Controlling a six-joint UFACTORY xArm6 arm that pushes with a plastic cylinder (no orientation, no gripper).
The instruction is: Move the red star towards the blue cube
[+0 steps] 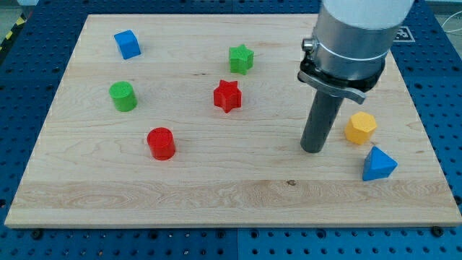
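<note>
In the camera view, a pale wooden board (238, 195) lies on a blue perforated table (29, 43). The arm (357, 36) comes down from the view's top right and ends in a straight dark rod; there is no hand to open or close. The rod's lower end, my tip (313, 149), rests on the board right of centre, touching no block.

The red star (227, 95) sits near the middle of the board, well to the left of my tip. The blue cube (127, 44) lies near the top left corner, well apart from the star. A green star (241, 58) stands just above the red star. A green cylinder (123, 96) and a red cylinder (162, 143) lie on the left half. A yellow hexagonal block (360, 128) sits just right of the rod, with a blue triangular block (378, 164) below it.
</note>
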